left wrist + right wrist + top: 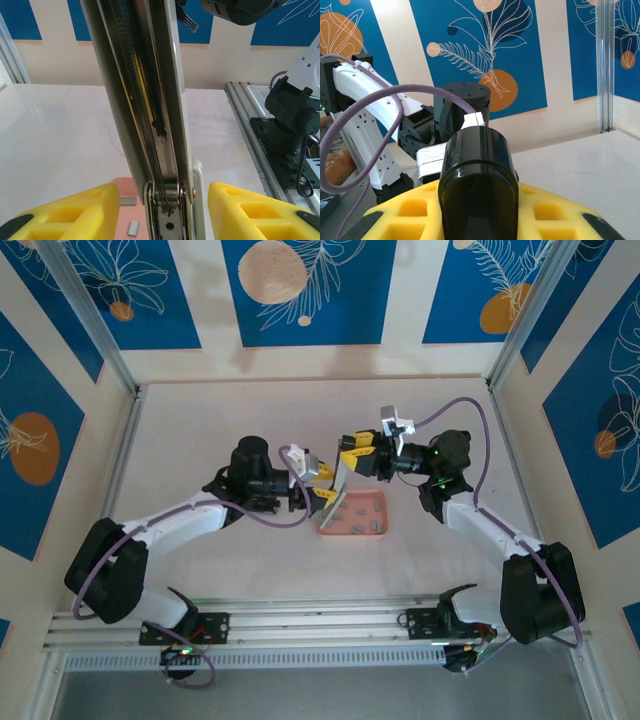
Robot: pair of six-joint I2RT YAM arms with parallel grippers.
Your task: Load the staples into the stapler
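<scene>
The stapler hung in the air above the middle of the bench, tilted, its lower end over the near-left corner of the pink tray. In the left wrist view it stood opened, two long narrow bars running up towards 12 o'clock from a metal hinge at the bottom, with a dark channel showing between them.

The right claw, at about 2 o'clock from the stapler in the overhead view, was pinching its black rounded end, the yellow fingers pressed against either side.

The left claw, at about 8 o'clock, was spread around the hinge end. Its yellow fingers flanked the bars with a clear gap on one side and a thin one on the other, so it gripped nothing.

The staples lay as small grey strips on the tray floor, at about 5 o'clock from the stapler. Two of them showed just beside the hinge at its 9 o'clock.
</scene>
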